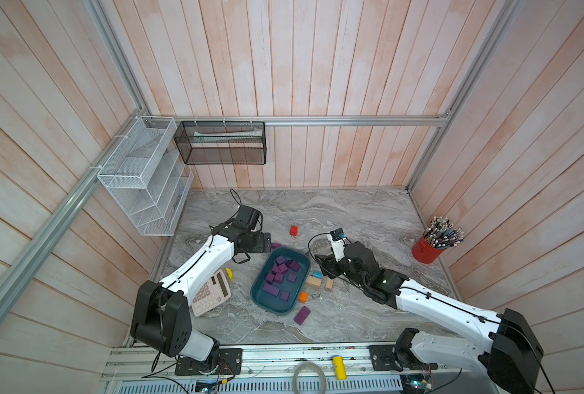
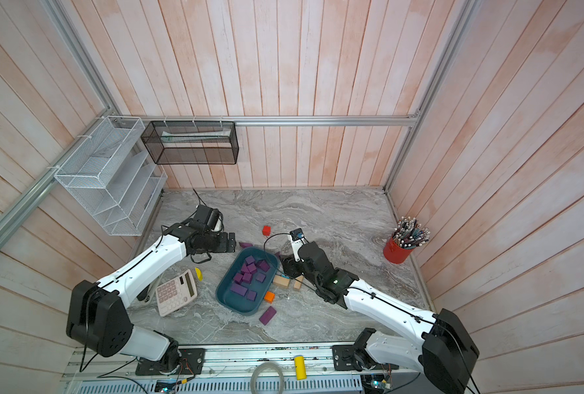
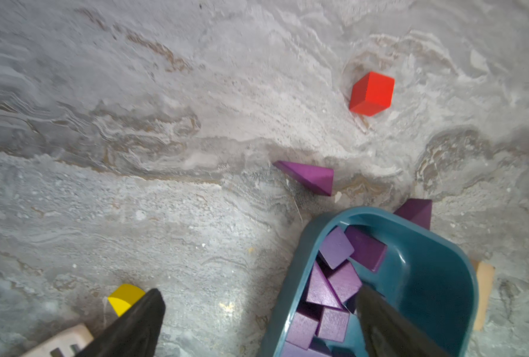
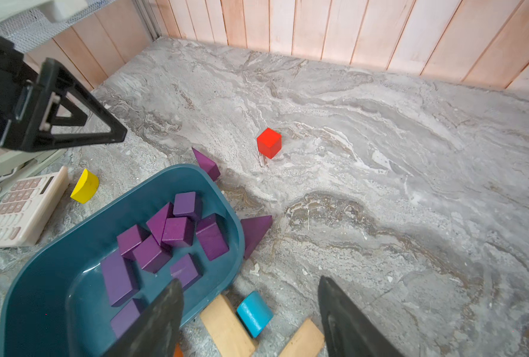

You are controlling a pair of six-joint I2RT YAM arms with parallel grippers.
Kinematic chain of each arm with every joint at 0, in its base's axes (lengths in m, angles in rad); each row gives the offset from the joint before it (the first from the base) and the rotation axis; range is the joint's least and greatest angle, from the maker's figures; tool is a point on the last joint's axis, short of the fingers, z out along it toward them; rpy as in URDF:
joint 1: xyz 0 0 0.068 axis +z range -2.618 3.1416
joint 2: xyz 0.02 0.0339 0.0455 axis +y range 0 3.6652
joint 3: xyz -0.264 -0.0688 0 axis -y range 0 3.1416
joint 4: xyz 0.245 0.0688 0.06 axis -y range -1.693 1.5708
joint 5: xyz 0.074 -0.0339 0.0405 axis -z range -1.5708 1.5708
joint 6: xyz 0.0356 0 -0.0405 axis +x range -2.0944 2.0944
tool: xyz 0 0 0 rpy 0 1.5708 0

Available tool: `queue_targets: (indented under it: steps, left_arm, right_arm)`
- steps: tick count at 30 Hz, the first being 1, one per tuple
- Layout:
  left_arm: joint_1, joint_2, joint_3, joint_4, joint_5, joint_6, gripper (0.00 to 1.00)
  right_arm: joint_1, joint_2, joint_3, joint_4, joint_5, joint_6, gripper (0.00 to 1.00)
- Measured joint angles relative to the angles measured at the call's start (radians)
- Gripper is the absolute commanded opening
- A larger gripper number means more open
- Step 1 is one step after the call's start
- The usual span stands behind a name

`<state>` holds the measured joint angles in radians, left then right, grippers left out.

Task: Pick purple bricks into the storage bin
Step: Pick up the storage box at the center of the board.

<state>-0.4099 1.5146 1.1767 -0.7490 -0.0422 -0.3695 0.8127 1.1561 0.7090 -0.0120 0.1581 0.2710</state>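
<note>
Purple bricks (image 1: 278, 278) piled in storage bin (image 1: 273, 307); left fingers (image 3: 133, 324), right fingers (image 4: 346, 321) spread wide, empty.

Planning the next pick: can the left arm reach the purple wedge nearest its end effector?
Probably yes: the purple wedge lies ahead of the open left end effector, with nothing between them.

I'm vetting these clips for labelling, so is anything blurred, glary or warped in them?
Left wrist view: the fingers are out of focus, the red cube crisp. Right wrist view: fingers likewise blurred, a faint sheen on the storage bin floor. Both top views: even light, soft shadows, wall planks fanning outward.
</note>
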Motion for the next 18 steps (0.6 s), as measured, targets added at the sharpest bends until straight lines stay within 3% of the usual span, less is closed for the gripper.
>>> queue_targets:
  steps: [13,18]
  left_arm:
    - [-0.028,0.001,-0.101,-0.006,0.000,-0.094,0.96]
    - [-0.057,-0.046,-0.127,0.000,0.004,-0.090,0.84]
  right_arm:
    - [-0.012,0.274,0.222,-0.207,-0.071,-0.069,0.65]
    - [-0.019,0.310,0.248,-0.241,-0.076,-0.057,0.63]
